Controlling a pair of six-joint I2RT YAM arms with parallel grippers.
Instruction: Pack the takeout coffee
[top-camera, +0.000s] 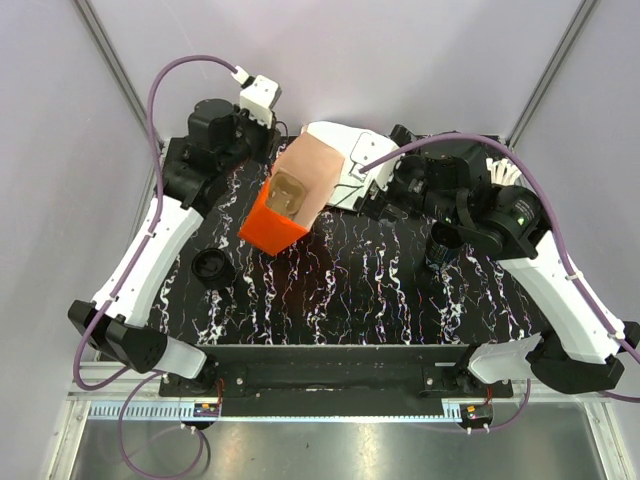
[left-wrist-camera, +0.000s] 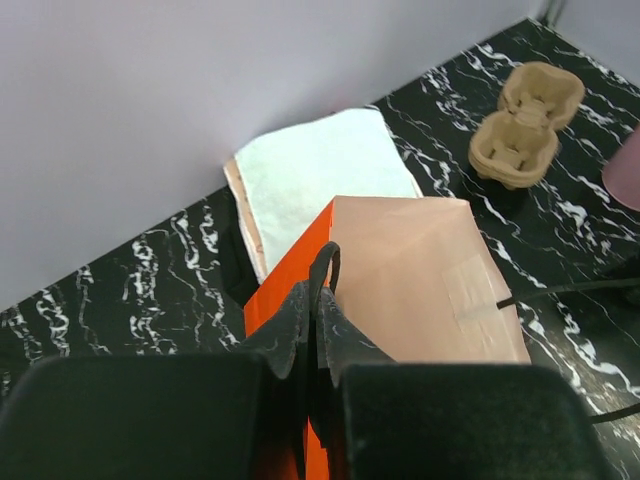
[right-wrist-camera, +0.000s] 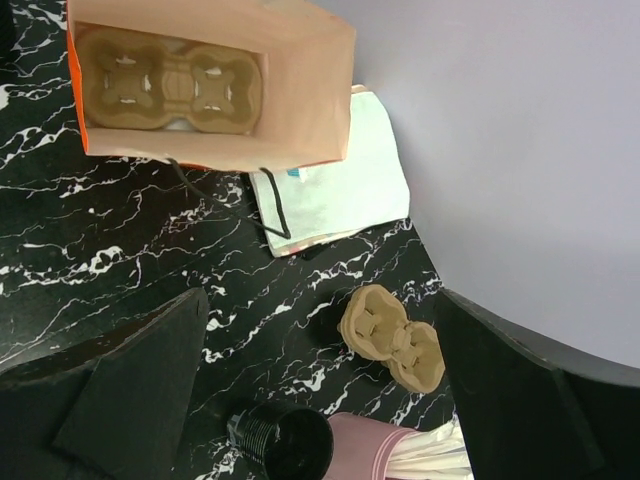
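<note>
left gripper (left-wrist-camera: 314, 300) pinches bag handle (left-wrist-camera: 331, 262) — coffee (right-wrist-camera: 283, 441) (black) outside

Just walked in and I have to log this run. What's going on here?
The left gripper is pinched shut on the black cord handle of the orange and tan paper bag. A brown cardboard cup carrier sits inside the bag. The right gripper is open and empty above the table. The small black takeout coffee cup sits beside a pink cup, not yet packed.
</note>
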